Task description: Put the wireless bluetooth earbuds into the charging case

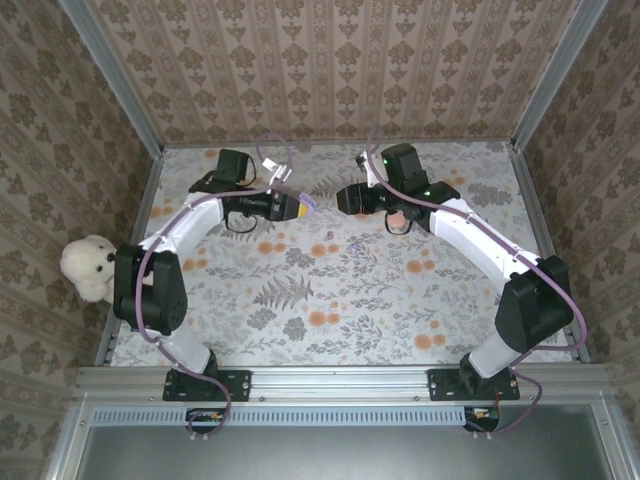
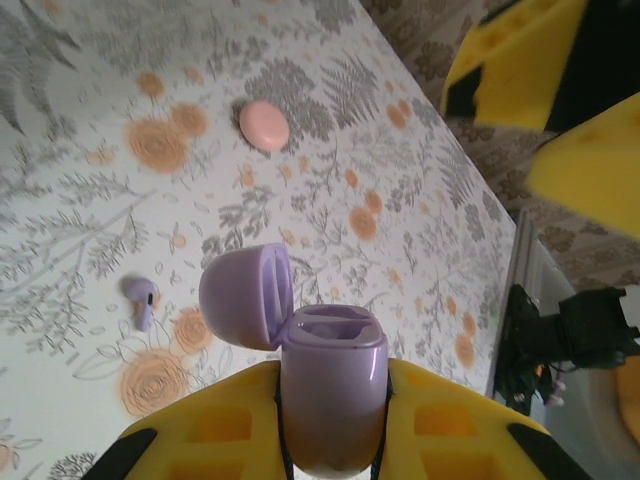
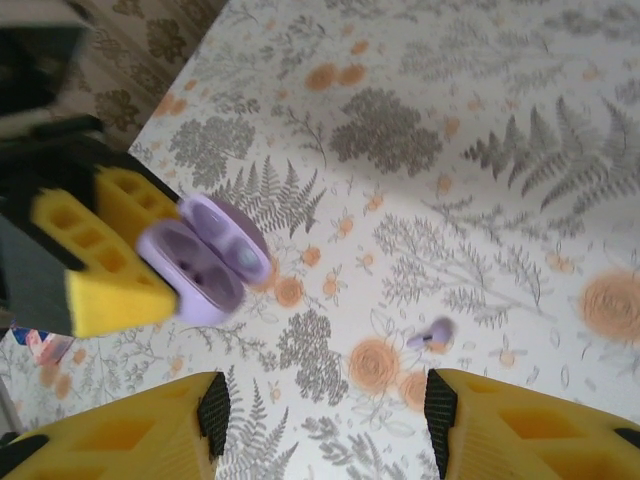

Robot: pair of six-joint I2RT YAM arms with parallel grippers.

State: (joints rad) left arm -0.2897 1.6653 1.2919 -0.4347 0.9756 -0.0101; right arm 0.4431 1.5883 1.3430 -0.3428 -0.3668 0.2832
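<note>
- A white plush toy (image 1: 88,268) sits outside the left rim of the worktop (image 1: 330,300), just beside your left arm's elbow.
- Your left arm (image 1: 180,225) rises from its base at the near edge and bends at the left rim. From there it reaches toward the back middle of the worktop, with the wrist pointing right.
- The left fingers (image 2: 200,430) are clamped on the charging case (image 2: 332,390), one yellow pad on each side of its lower body.
- The case is held up off the worktop with its lid swung open on the hinge. Its wells are too blurred to say what is in them.
- One loose earbud (image 2: 140,300) lies on the worktop. In the top view it sits a little nearer to you than the gap between the two wrists, and neither set of fingers touches it.
- A pink oval thing (image 2: 264,125) lies flat on the worktop, well apart from the earbud.
- Your right arm (image 1: 480,245) climbs from its base at the near right and bends at the right rim. It then reaches back and left, so its wrist faces the left one, near it but apart.
- The right fingers (image 3: 120,440) stand wide apart with nothing between them. They hover above the worktop, with the earbud lying ahead of them and the case off to one side.
</note>
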